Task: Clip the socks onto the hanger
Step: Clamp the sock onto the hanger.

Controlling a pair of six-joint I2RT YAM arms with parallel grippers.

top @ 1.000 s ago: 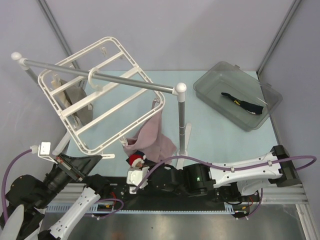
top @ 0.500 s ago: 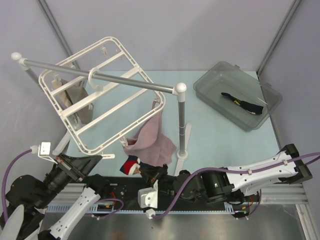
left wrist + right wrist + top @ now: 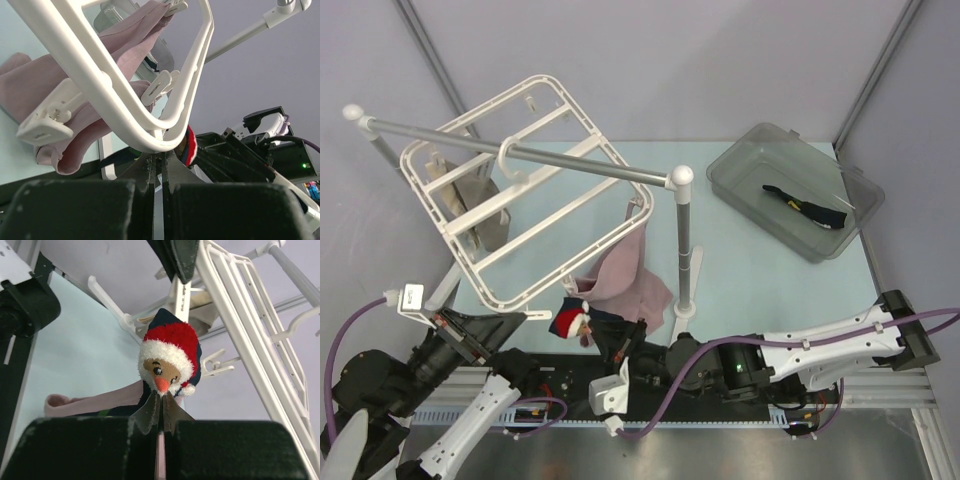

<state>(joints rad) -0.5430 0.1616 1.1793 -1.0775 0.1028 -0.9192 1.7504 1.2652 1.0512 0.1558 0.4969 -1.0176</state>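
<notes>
The white hanger (image 3: 525,190) hangs tilted from the silver rail. My left gripper (image 3: 523,316) is shut on its near corner; the rim (image 3: 150,142) sits right at the fingertips (image 3: 159,159). My right gripper (image 3: 161,401) is shut on one sock (image 3: 169,352), dark navy with a red-and-white Santa face, and holds it up. In the top view this sock (image 3: 570,318) hangs just right of the left gripper, below the hanger's near edge. In the left wrist view its red edge (image 3: 190,146) shows just behind the rim. The other sock (image 3: 805,207) lies in the grey bin.
A pink cloth (image 3: 625,272) hangs clipped at the hanger's near right corner, and a beige cloth (image 3: 470,205) at its left side. The rail stand's post (image 3: 684,240) rises mid-table. The grey bin (image 3: 755,155) sits at the back right.
My right arm has swung and carried the Santa sock a little left, toward the hanger's near corner. The left gripper and hanger have barely moved.
</notes>
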